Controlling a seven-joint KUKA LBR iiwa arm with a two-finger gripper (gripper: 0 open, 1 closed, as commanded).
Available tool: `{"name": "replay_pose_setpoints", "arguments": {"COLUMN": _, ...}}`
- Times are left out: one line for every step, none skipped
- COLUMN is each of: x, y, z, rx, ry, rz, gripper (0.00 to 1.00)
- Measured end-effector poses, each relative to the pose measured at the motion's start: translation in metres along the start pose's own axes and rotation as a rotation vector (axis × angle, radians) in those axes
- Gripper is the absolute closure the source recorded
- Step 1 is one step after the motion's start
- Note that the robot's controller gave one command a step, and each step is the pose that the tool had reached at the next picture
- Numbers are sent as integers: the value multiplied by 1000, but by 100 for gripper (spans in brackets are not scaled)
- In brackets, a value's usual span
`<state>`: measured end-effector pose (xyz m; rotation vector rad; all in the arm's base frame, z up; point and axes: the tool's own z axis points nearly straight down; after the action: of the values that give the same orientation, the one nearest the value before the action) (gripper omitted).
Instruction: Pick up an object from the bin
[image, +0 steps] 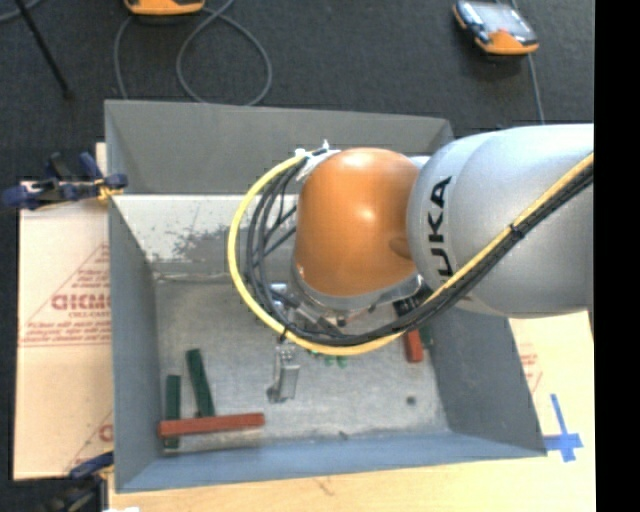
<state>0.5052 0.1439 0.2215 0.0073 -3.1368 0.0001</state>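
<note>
My gripper (285, 381) hangs below the orange wrist cover, low over the bare bin floor near its middle. I see nothing held in it. To its left lie two dark green bars, a longer one (200, 383) and a shorter one (172, 397), side by side. A red-brown bar (212, 424) lies flat across their near ends, along the front wall. A small orange-red piece (412, 346) peeks out from under the arm on the right. Something green (336, 359) shows just under the wrist's edge, mostly hidden.
The arm and its orange cover hide the back and right of the bin floor. Bare floor stretches between the gripper and the front wall, and to the right of it. The bin walls slope steeply on all sides.
</note>
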Motion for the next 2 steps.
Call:
{"name": "replay_pose_setpoints", "arguments": {"x": 31, "y": 52, "z": 101, "rx": 1, "ry": -1, "rz": -221, "gripper": 0}}
{"name": "replay_pose_setpoints", "arguments": {"x": 18, "y": 94, "z": 151, "rx": -2, "ry": -13, "rz": -114, "gripper": 0}}
